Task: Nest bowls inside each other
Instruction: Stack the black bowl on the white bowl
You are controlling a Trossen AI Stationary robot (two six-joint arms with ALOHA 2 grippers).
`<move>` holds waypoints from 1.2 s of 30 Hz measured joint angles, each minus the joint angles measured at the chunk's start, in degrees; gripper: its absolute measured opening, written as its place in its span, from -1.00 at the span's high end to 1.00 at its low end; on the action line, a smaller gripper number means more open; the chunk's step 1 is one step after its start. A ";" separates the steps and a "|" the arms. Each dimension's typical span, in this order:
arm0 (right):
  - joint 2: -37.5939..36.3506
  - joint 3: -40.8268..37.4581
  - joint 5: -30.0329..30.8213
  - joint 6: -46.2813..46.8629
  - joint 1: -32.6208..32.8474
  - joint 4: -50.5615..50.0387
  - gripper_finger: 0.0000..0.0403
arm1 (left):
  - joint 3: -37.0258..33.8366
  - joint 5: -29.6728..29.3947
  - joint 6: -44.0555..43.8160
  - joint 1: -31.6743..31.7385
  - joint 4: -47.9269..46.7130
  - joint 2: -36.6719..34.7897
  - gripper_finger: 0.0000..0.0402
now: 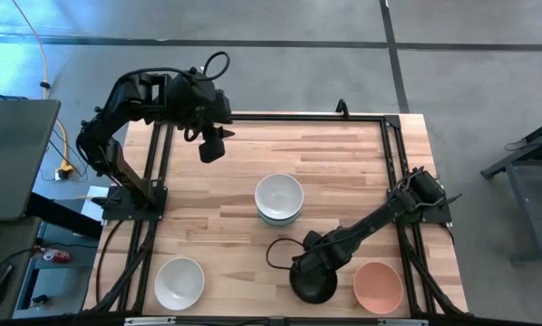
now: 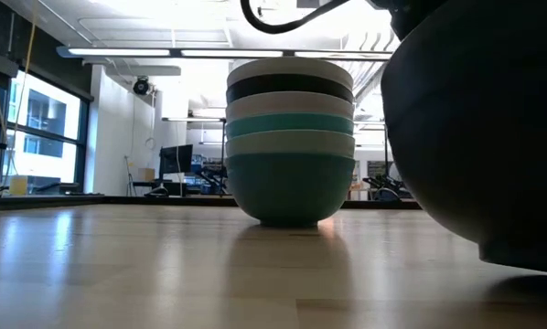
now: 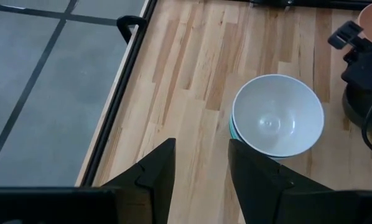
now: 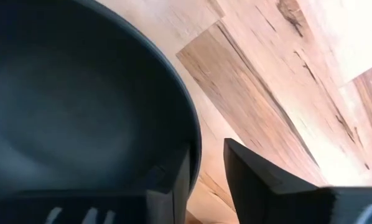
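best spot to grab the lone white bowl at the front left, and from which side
Probably its rim. The white bowl sits upright and open, apart from the other bowls, so a gripper can come straight down with one finger inside the wall and one outside. The left gripper, open at the table's far left, is on its side; the right gripper is at the black bowl.

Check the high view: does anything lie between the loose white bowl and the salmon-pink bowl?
Yes: the black bowl, with the right tool at its rim, sits between the white bowl and the salmon-pink bowl.
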 joint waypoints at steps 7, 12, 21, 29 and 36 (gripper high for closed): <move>-0.07 0.00 0.00 -0.43 0.00 -0.21 0.53 | 0.00 0.00 0.00 0.00 0.00 0.00 0.31; -0.48 0.02 0.03 -1.38 0.00 -0.18 0.53 | 0.00 0.00 0.00 0.00 0.00 0.00 0.31; -0.52 0.02 -0.06 -2.36 0.00 -0.08 0.80 | 0.00 -0.02 0.44 0.00 0.00 0.00 0.31; -0.64 0.07 -0.28 -2.83 0.02 -0.08 0.96 | 0.00 -0.02 0.81 0.01 0.00 0.00 0.31; -4.48 0.04 0.91 -2.24 0.00 -2.19 0.99 | 0.00 -0.03 1.53 0.02 0.00 0.00 0.31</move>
